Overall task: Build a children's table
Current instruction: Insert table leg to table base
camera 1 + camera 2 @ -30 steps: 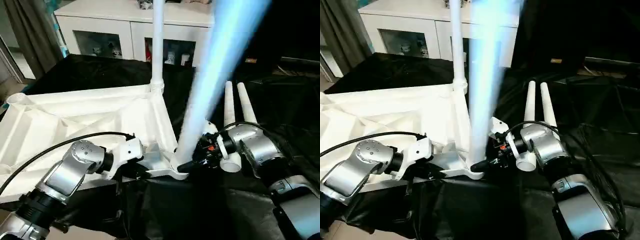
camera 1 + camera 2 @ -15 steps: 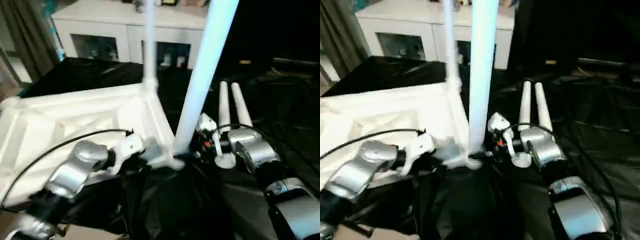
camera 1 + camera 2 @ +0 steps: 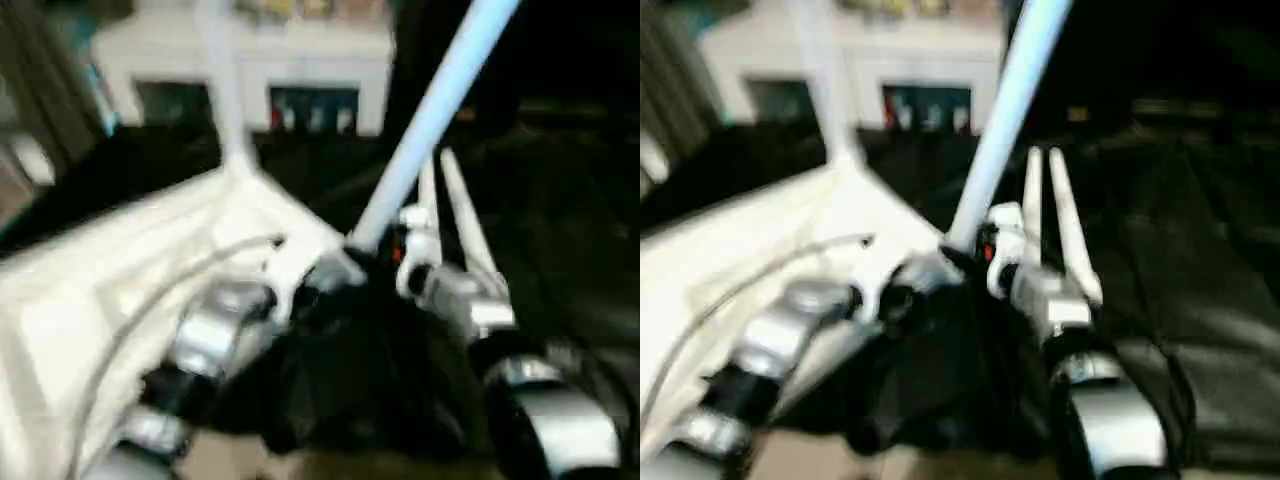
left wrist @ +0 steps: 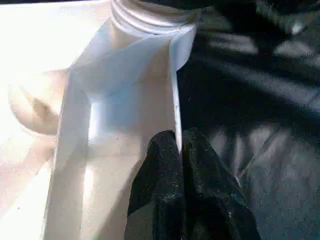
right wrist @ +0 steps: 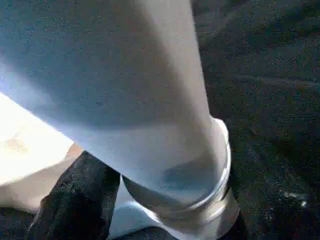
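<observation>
The white tabletop point(image 3: 130, 290) lies underside up on a dark cloth point(image 3: 1180, 300), filling the robot's left half of the head view, its near right corner between the two pincers. A first leg point(image 3: 225, 90) stands upright in the far corner socket. A second leg point(image 3: 425, 120) rises from the near right corner, leaning up and toward the robot's right. Two further legs point(image 3: 1050, 210) lie side by side on the cloth just beyond the right forearm, their narrow ends pointing away from the robot.

Left pincer point(image 4: 180, 150): fingers pressed together, clamped on the thin edge wall of the tabletop close to the corner socket point(image 4: 150, 12), as the left wrist view shows.

Right pincer point(image 5: 165, 200): fingers partly closed around the base of the leaning leg, one black finger point(image 5: 75, 205) lying against the leg's side just above its ringed end; the opposite finger is hidden behind the tube, so a firm grip cannot be confirmed.

White cabinets point(image 3: 250, 70) with glass fronts stand behind the cloth. No writing or label can be read on any part.
</observation>
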Motion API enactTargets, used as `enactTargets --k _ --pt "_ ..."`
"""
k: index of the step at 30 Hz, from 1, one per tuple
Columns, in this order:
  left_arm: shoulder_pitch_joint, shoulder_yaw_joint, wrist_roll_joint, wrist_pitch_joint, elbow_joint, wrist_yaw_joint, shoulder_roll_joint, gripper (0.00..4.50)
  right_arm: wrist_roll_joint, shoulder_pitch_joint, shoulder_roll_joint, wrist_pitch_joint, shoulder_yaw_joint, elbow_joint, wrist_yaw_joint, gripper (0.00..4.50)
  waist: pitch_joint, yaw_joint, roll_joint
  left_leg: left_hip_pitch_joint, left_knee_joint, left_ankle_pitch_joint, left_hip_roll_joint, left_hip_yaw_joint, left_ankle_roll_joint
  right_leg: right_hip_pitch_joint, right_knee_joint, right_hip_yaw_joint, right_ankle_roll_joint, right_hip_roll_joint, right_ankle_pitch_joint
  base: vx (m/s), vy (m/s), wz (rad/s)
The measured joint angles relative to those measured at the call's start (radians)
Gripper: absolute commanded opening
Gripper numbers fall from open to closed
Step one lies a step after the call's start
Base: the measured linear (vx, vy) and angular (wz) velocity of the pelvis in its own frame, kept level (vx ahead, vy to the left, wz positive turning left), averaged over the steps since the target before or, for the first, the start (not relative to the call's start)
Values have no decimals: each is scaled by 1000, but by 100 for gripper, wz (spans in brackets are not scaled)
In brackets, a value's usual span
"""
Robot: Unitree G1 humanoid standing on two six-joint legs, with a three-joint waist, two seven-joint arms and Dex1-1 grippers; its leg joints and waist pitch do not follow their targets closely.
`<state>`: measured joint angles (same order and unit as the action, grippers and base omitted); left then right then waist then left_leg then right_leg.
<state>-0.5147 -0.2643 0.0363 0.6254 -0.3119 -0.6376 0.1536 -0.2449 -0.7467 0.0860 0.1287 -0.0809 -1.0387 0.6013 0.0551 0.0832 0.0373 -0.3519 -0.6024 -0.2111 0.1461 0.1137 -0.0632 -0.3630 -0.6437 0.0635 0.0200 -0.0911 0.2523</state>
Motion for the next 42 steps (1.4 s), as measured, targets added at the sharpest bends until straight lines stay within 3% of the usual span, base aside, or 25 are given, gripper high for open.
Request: enactTargets --k 1,2,6,10,15,16,20,24,25,26,31,33,34,37,42 --pt "0 0 2 0 0 1 2 0 0 -1 -2 0 0 -1 -2 280 0 -2 -7 0 6 1 8 11 1 0 6 1 8 1 -9 0 0 0" --pt "0 0 2 0 -1 1 5 0 2 -2 -4 0 0 -1 -3 280 0 -4 -7 1 9 1 13 18 1 1 9 1 8 1 -9 0 0 0" --pt "0 -20 3 -37 -1 -20 37 0 5 -6 -4 0 0 4 19 280 0 -9 -9 -1 28 1 16 30 1 -1 24 2 -2 0 -4 0 0 0" --pt "4 -55 30 -216 -18 -126 140 0 -17 0 21 18 -2 37 146 280 3 0 -9 -4 36 16 27 41 -4 -9 30 6 -4 2 -27 0 0 0" --pt "-10 -87 41 -419 -47 -260 193 0 -94 25 34 133 -1 169 287 280 4 23 -3 -28 37 37 32 49 11 -29 30 8 -5 2 -26 0 0 0" --pt "-28 -100 40 -472 -68 -301 207 0 -117 38 35 168 5 220 315 280 4 36 -2 -39 32 36 32 51 14 -39 26 8 -5 1 -27 0 0 0" --pt "-92 -119 27 -623 -165 -414 230 0 -177 58 74 234 3 373 339 280 3 55 3 -69 2 30 35 53 23 -62 11 3 -9 0 -29 0 0 0" --pt "-115 -120 27 -681 -229 -437 232 0 -185 74 112 243 -22 443 346 280 3 54 3 -70 -4 28 35 57 26 -62 12 0 -13 -2 -33 0 0 0" --pt "-121 -118 27 -692 -248 -439 230 46 -185 85 115 251 -23 453 345 280 3 52 3 -69 -4 29 36 58 24 -62 11 -1 -13 -2 -34 0 0 0" --pt "-132 -118 27 -708 -275 -443 225 46 -185 103 119 265 -23 480 345 280 3 53 4 -68 -4 31 37 59 22 -61 11 0 -14 -1 -35 0 0 0" --pt "-188 -6 -61 -794 -309 -451 237 97 -196 158 139 346 -17 635 326 280 4 54 4 -64 -3 37 45 67 14 -60 5 1 -18 0 -41 0 0 0" --pt "-195 30 -102 -791 -285 -468 241 100 -201 161 151 364 -15 675 321 280 4 55 4 -55 -1 38 46 68 11 -54 5 0 -18 -1 -41 0 0 0" --pt "-177 64 -163 -732 -222 -488 238 122 -209 164 166 383 -4 702 321 280 4 55 5 -50 1 39 46 69 10 -51 5 0 -18 -1 -41 0 0 0" --pt "-153 163 -373 -506 -32 -520 214 141 -214 190 195 431 25 749 328 280 4 56 6 -49 1 40 46 70 8 -50 3 0 -17 -1 -41 0 0 0" --pt "-214 229 -546 -371 49 -498 154 182 -186 232 209 503 92 769 347 280 3 58 12 -50 1 40 46 70 8 -50 2 0 -17 -1 -41 0 0 0"
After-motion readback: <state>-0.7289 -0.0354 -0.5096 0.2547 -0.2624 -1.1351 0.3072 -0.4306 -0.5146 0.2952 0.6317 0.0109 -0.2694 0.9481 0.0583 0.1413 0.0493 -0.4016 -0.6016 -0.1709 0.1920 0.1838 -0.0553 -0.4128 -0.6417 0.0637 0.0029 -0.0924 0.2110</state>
